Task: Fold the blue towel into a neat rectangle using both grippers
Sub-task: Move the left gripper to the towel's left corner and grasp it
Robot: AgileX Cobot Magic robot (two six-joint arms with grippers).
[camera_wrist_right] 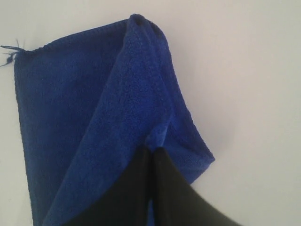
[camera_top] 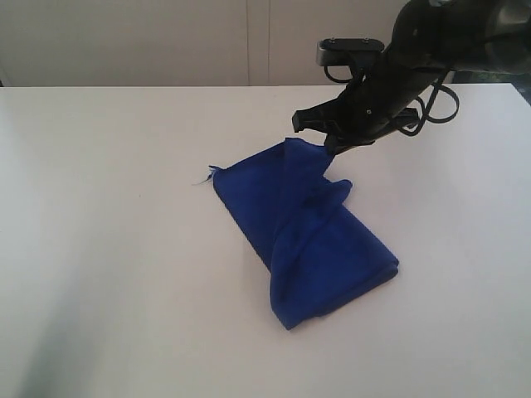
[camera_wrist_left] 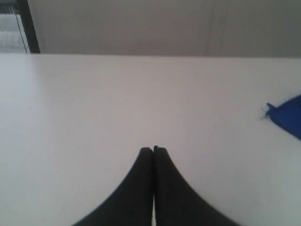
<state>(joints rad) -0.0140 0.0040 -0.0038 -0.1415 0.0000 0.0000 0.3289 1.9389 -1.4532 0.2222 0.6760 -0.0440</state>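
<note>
Blue towel (camera_top: 307, 240) on desk (camera_top: 108, 249), bunched, roughly half-folded, edges uneven. Right gripper (camera_wrist_right: 153, 149) pinching raised fold of cloth. Left gripper (camera_wrist_left: 153, 149) clenched, empty, off to side. Neat rectangle not yet there.

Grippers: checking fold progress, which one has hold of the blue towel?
The right gripper, shut on a raised fold of the blue towel; the left gripper is shut on nothing, over the white table.

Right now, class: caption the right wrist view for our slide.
Black pointed right gripper, shut, pinches a raised fold of the deep-blue terry towel over the white table.
</note>
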